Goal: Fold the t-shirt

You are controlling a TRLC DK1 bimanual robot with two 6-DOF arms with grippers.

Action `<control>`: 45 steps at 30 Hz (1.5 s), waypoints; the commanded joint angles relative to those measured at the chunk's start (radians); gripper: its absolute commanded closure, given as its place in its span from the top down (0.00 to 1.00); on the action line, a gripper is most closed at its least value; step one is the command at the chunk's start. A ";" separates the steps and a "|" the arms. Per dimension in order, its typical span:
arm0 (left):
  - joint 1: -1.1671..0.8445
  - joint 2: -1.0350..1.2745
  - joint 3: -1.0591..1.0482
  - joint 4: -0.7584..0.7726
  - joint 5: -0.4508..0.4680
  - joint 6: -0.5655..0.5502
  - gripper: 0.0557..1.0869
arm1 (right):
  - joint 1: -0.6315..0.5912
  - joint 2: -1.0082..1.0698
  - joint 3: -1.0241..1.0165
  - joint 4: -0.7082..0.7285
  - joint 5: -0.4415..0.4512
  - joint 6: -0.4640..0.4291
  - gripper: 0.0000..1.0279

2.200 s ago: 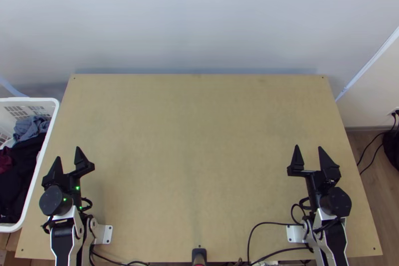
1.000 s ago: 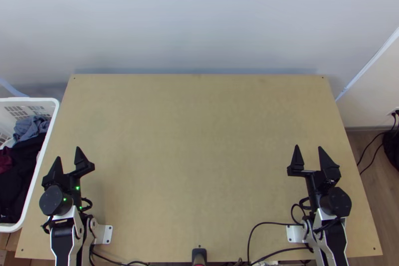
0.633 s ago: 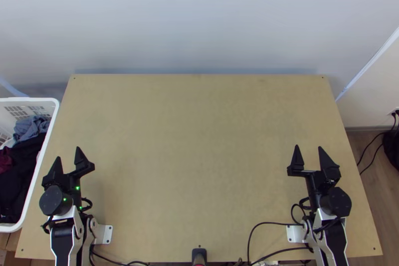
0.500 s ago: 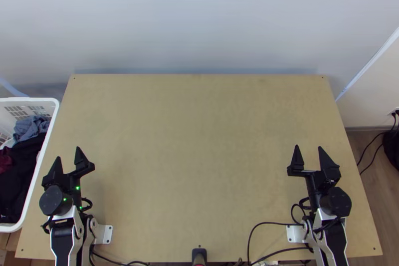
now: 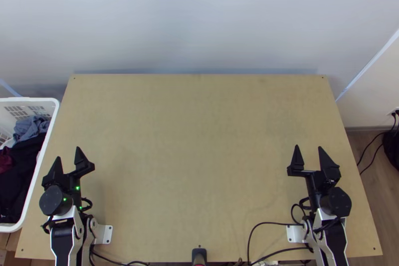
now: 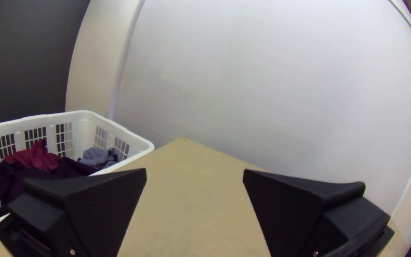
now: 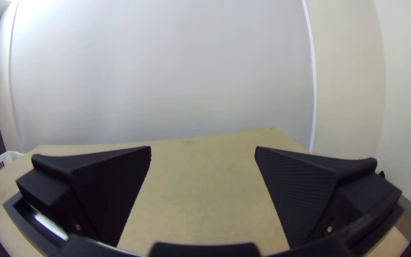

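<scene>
So the left gripper (image 5: 68, 152) is hanging wide open near the white basket (image 5: 30, 99), with bunched clothes in there: a grey-blue one (image 5: 30, 127), dark cloth (image 5: 20, 171) and something dark red (image 5: 5, 161). Can't tell if any of them's the t-shirt, tbh. Right gripper (image 5: 309, 147) is wide open too, well apart from the basket, across the table (image 5: 199, 141).

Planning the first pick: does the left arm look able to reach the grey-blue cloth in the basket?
Probably yes: the left gripper is open near the basket and the grey-blue cloth lies uncovered, though the rim stands between.
</scene>
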 commanded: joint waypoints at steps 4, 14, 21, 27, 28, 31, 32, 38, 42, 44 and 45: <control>-0.006 -0.006 -0.035 -0.030 0.004 -0.018 0.96 | -0.004 -0.006 -0.008 -0.016 0.002 0.013 0.96; -0.019 -0.006 -0.025 -0.098 0.006 -0.011 0.96 | -0.004 -0.006 -0.008 -0.016 0.002 0.013 0.96; 0.015 -0.006 -0.029 -0.064 -0.033 0.172 0.96 | -0.004 -0.006 -0.008 -0.016 0.002 0.013 0.96; 0.038 -0.007 -0.026 0.030 -0.042 0.304 0.96 | -0.004 -0.006 -0.008 -0.016 0.002 0.013 0.96; 0.050 -0.007 -0.019 0.049 -0.040 0.312 0.96 | -0.004 -0.006 -0.008 -0.016 0.002 0.013 0.96; 0.110 -0.006 0.031 0.063 -0.039 0.312 0.96 | -0.004 -0.006 -0.008 -0.016 0.002 0.013 0.96; 0.124 -0.004 0.051 0.059 -0.039 0.312 0.96 | -0.004 -0.006 -0.008 -0.016 0.002 0.013 0.96; 0.155 0.115 0.222 -0.020 -0.042 0.301 0.96 | -0.004 -0.006 -0.008 -0.016 0.002 0.013 0.96; 0.274 0.359 0.419 -0.116 -0.043 0.209 0.96 | -0.004 -0.006 -0.008 -0.016 0.002 0.013 0.96; 0.337 0.470 0.509 -0.178 -0.039 0.174 0.96 | -0.004 -0.006 -0.008 -0.016 0.002 0.013 0.96; 0.359 0.520 0.552 -0.204 -0.033 0.166 0.96 | -0.004 -0.006 -0.008 -0.016 0.002 0.013 0.96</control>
